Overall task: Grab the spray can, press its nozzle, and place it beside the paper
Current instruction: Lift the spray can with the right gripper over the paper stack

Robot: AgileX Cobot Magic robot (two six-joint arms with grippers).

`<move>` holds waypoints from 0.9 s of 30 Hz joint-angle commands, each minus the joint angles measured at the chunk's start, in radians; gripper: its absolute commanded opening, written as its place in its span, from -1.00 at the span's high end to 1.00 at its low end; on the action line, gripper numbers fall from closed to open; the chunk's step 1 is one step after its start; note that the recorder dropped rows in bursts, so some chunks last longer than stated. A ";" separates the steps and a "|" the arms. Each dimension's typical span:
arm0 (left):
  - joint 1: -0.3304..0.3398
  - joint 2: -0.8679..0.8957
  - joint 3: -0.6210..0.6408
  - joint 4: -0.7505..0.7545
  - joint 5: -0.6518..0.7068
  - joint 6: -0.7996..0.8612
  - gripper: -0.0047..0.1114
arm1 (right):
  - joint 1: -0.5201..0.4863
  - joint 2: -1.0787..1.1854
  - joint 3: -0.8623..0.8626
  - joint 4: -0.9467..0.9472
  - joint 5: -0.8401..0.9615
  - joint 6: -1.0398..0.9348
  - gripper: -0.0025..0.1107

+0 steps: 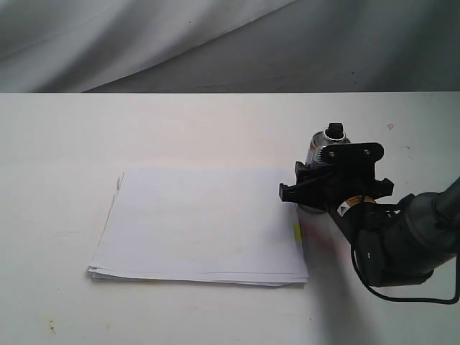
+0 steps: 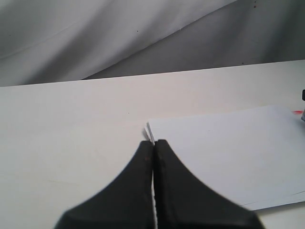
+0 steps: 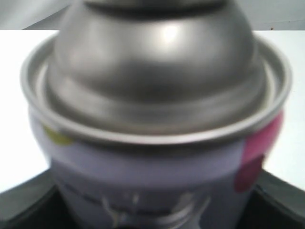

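The silver spray can (image 1: 325, 146) stands upright just off the right edge of the paper (image 1: 201, 223), with its black nozzle (image 1: 333, 129) on top. My right gripper (image 1: 316, 188) is round the can's body from the near side, shut on it. In the right wrist view the can's domed shoulder (image 3: 152, 95) fills the picture, with a dark finger (image 3: 21, 205) at either lower corner. The paper's yellow tab (image 1: 296, 231) lies near the can. My left gripper (image 2: 153, 143) is shut on nothing, well short of the paper. It is out of the exterior view.
The white table (image 1: 72, 144) runs back to a grey cloth backdrop (image 1: 215, 43). The right arm and its black cable (image 1: 410, 298) fill the near right corner.
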 commanded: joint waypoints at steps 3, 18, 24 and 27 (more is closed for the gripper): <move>-0.002 0.005 0.005 0.004 -0.006 0.001 0.92 | -0.002 -0.034 0.003 -0.012 0.063 -0.043 0.96; -0.002 0.005 0.005 0.004 -0.006 0.001 0.92 | -0.096 -0.437 -0.247 -0.208 1.052 -0.473 0.96; -0.002 0.005 0.005 0.004 -0.006 0.001 0.92 | -0.066 -0.451 -0.456 -0.471 1.390 -0.459 0.96; -0.002 0.005 0.005 0.004 -0.006 0.001 0.92 | -0.021 -0.451 -0.514 -0.628 1.465 -0.448 0.96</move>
